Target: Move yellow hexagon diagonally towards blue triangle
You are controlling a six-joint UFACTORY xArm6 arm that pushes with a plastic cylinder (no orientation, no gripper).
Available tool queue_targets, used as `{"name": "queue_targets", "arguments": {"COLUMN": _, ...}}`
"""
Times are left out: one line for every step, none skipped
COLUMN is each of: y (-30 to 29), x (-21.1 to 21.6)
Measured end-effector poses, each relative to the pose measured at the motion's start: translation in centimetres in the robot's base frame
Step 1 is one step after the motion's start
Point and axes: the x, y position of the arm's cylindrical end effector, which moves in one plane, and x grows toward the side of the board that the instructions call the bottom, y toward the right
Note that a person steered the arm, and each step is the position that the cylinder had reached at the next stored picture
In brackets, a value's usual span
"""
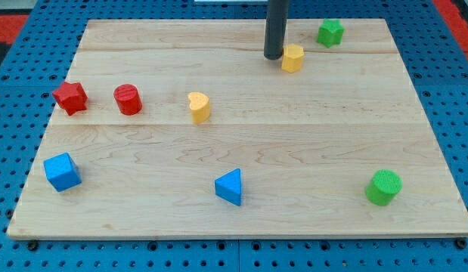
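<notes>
The yellow hexagon [292,57] sits near the view's top, right of centre, on the wooden board [241,128]. My tip [274,57] stands just to the hexagon's left, very close to it or touching it. The blue triangle [229,187] lies near the view's bottom, a little left of centre, far below and to the left of the hexagon.
A green star [330,32] is at the top right, near the hexagon. A yellow heart [199,106], a red cylinder [128,99] and a red star [70,97] lie across the left middle. A blue cube [62,171] is bottom left, a green cylinder [383,187] bottom right.
</notes>
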Motion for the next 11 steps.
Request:
{"name": "queue_targets", "arguments": {"y": 0.6, "x": -0.6}}
{"name": "queue_targets", "arguments": {"y": 1.8, "x": 1.5}}
{"name": "queue_targets", "arguments": {"y": -0.8, "x": 2.7}}
{"name": "queue_targets", "arguments": {"y": 1.8, "x": 0.3}}
{"name": "queue_targets", "arguments": {"y": 8.5, "x": 2.0}}
{"name": "queue_targets", "arguments": {"y": 7.4, "x": 6.5}}
{"name": "queue_targets", "arguments": {"y": 0.1, "x": 7.9}}
{"name": "queue_targets", "arguments": {"y": 1.0, "x": 7.9}}
{"name": "queue_targets", "arguments": {"y": 0.9, "x": 12.6}}
{"name": "queue_targets", "arguments": {"y": 1.8, "x": 11.8}}
{"name": "queue_targets", "arguments": {"y": 8.4, "x": 18.2}}
